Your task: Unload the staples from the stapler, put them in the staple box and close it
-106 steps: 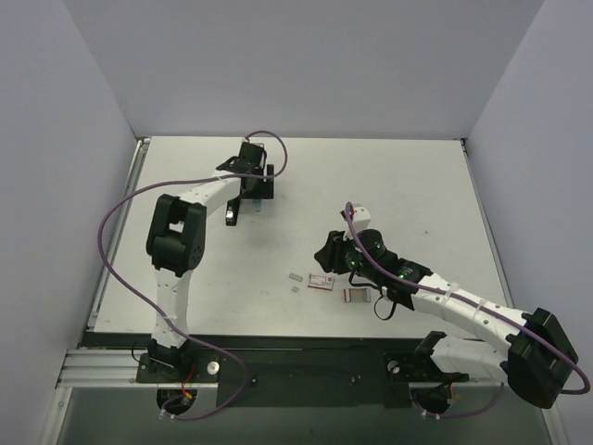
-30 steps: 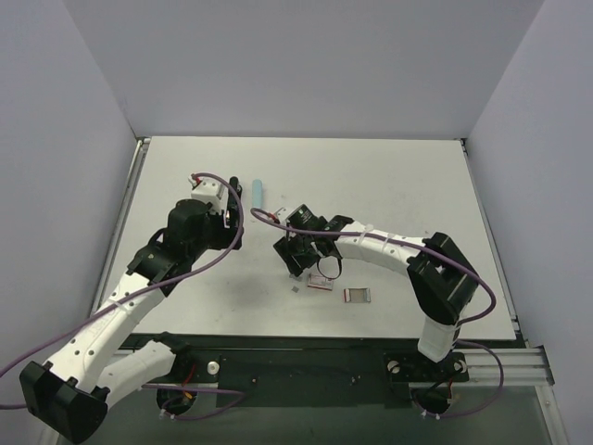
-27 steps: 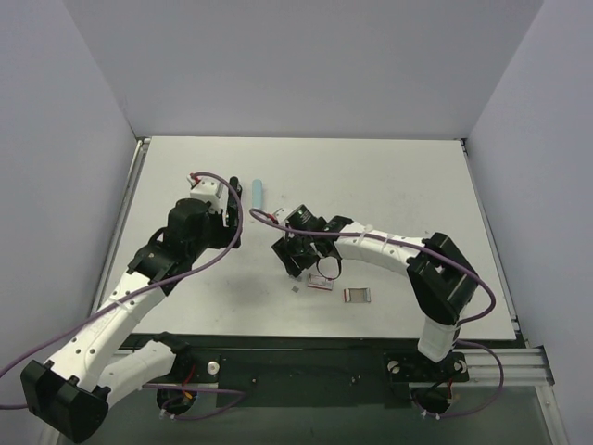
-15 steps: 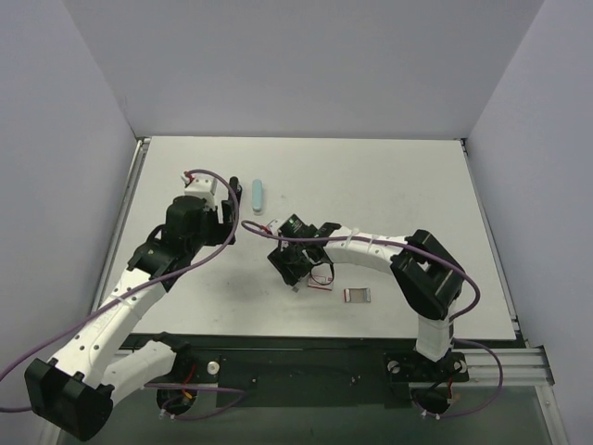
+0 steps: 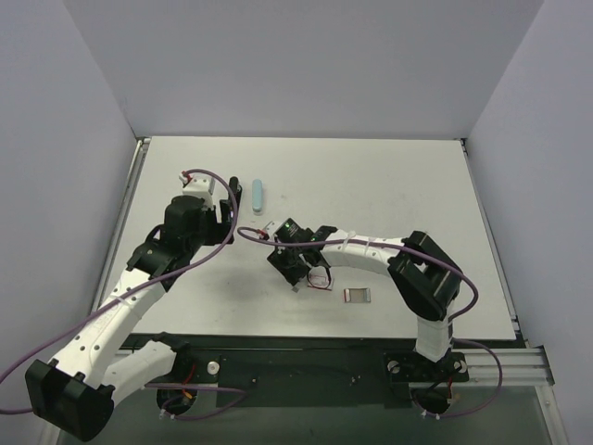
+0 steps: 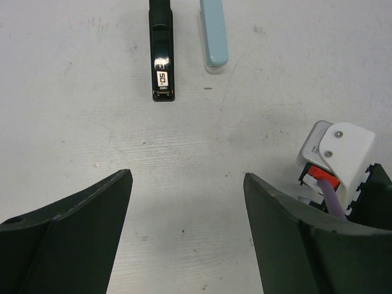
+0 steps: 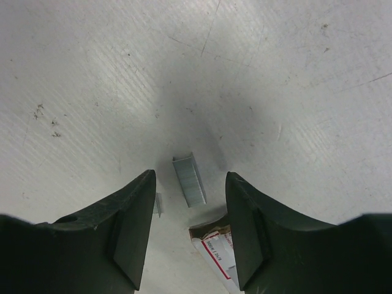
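Table (image 5: 389,185): white, matte, lightly scuffed.

Left arm: reaches over the left-centre of the table. Left gripper (image 6: 187,177) has its fingers spread wide, with only bare table between them, above the surface.

Right arm: stretched across to the table centre. Right gripper (image 7: 190,176) is low over the table, its fingers spread and pinching nothing.

Stapler (image 6: 162,52): black, lying flat ahead of the left gripper, well apart from it. A pale blue piece (image 6: 214,33) lies just beside it and parallel to it.

2 small boxes: the red-and-white box (image 7: 214,248) is at the right gripper's base, and the grey-framed box (image 5: 357,296) is near it towards the arm bases.

Staples (image 7: 190,180): 1 short silver-grey strip, flat on the table between the right fingers, touching neither. 1 smaller sliver (image 7: 158,204) sits by one finger's inner edge, and whether they touch cannot be told.
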### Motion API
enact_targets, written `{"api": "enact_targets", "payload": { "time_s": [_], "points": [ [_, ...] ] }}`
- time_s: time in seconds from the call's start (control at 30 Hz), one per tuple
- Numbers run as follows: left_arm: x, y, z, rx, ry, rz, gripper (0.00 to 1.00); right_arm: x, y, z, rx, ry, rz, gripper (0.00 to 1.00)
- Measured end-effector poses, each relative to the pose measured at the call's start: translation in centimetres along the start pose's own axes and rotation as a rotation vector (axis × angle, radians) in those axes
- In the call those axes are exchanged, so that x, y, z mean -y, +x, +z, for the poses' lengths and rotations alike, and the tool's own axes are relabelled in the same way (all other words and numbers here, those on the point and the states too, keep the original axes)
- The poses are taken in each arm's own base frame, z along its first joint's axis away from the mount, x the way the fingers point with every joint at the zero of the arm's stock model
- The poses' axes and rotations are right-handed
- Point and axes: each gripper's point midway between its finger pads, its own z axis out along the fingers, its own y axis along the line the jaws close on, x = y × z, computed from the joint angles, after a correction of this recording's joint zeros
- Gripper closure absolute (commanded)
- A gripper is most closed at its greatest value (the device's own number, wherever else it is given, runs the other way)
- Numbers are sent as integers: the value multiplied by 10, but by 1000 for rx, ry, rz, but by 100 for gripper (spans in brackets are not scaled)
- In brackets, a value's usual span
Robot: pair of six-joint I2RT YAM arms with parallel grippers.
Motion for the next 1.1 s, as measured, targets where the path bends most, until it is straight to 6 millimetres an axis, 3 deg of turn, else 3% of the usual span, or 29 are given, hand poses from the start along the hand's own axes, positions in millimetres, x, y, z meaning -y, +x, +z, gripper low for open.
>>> {"api": "enact_targets", "payload": {
  "time_s": [0.17,0.3,0.53,1.1],
  "points": [
    [1,-1,-1,7,4,-2,16,-4,1,8,-12,8,-20,59],
    [1,-4,-4,19,8,-5,16,-5,-1,11,-9,11,-34,67],
    [1,-8,-9,39,16,-10,16,-4,-2,11,-7,17,-45,69],
    [12,-14,-21,63,98,-26,16,6,-3,11,61,90,-43,85]
  ]
}}
